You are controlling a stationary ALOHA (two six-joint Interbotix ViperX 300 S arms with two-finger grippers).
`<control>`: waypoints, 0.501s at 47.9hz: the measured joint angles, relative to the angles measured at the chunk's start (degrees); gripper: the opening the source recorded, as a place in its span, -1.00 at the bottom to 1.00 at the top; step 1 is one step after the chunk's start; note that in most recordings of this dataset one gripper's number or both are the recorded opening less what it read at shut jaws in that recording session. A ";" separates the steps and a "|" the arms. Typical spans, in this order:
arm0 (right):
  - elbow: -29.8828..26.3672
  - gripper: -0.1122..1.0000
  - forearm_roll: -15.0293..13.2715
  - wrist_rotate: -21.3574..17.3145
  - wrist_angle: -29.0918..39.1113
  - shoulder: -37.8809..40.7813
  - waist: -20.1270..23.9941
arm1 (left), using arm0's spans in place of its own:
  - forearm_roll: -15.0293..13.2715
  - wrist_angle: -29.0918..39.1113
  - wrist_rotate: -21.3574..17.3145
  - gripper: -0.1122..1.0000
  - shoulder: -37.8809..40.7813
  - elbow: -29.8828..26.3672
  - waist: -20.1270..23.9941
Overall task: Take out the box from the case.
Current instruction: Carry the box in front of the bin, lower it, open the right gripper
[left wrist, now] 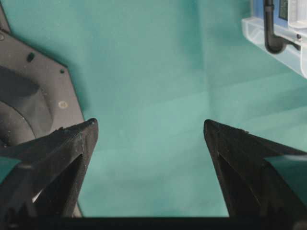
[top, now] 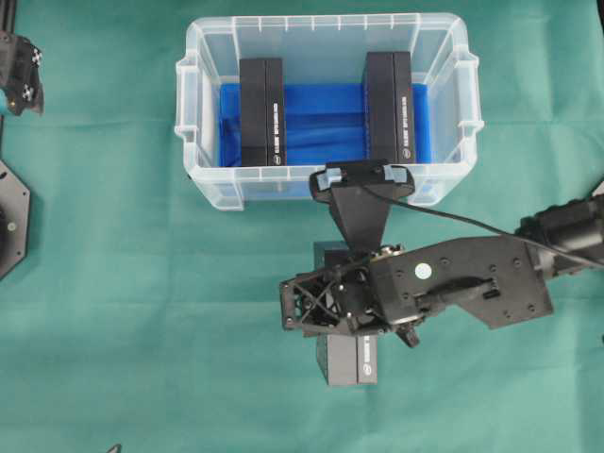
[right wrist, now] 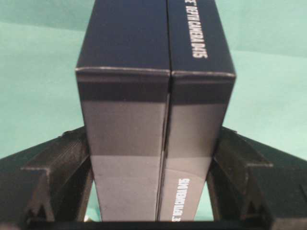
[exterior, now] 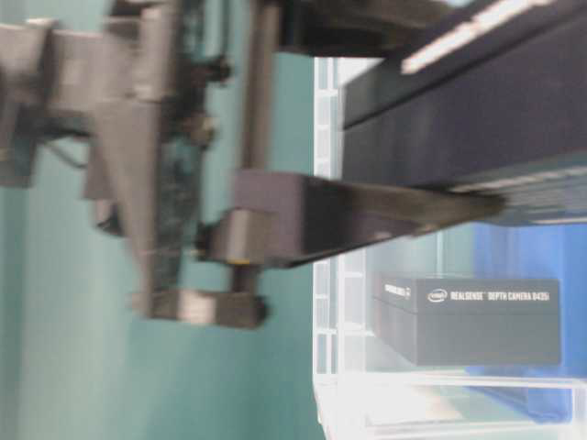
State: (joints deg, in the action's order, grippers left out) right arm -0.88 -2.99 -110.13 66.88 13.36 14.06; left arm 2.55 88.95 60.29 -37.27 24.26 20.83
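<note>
The case, a clear bin with a blue bottom, stands at the back of the green table. Two black boxes lie in it, one on the left and one on the right. A third black box is outside the case, in front of it, and my right gripper is shut on it. In the right wrist view its fingers press both long sides of that box. Whether the box touches the cloth I cannot tell. My left gripper is open over bare cloth at the far left.
The right arm's wrist camera mount overhangs the case's front rim. The left arm's dark base plate sits at the left edge. A corner of the case shows in the left wrist view. Green cloth covers the table.
</note>
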 measured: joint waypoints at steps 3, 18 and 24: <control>1.41 0.39 0.09 -0.35 -2.29 0.44 -0.09 | 0.00 -0.09 0.00 0.86 0.00 0.00 0.00; 3.43 0.39 0.26 0.79 -5.63 0.79 -0.79 | 0.00 -0.09 0.00 0.86 0.09 0.35 0.00; 3.60 0.39 0.09 1.76 -5.71 0.79 -1.14 | 0.00 0.00 -0.09 0.86 0.09 0.35 0.00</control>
State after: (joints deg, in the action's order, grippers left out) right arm 2.72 -2.90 -108.37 61.17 14.15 12.92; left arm 2.55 88.95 60.21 -37.18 24.61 20.83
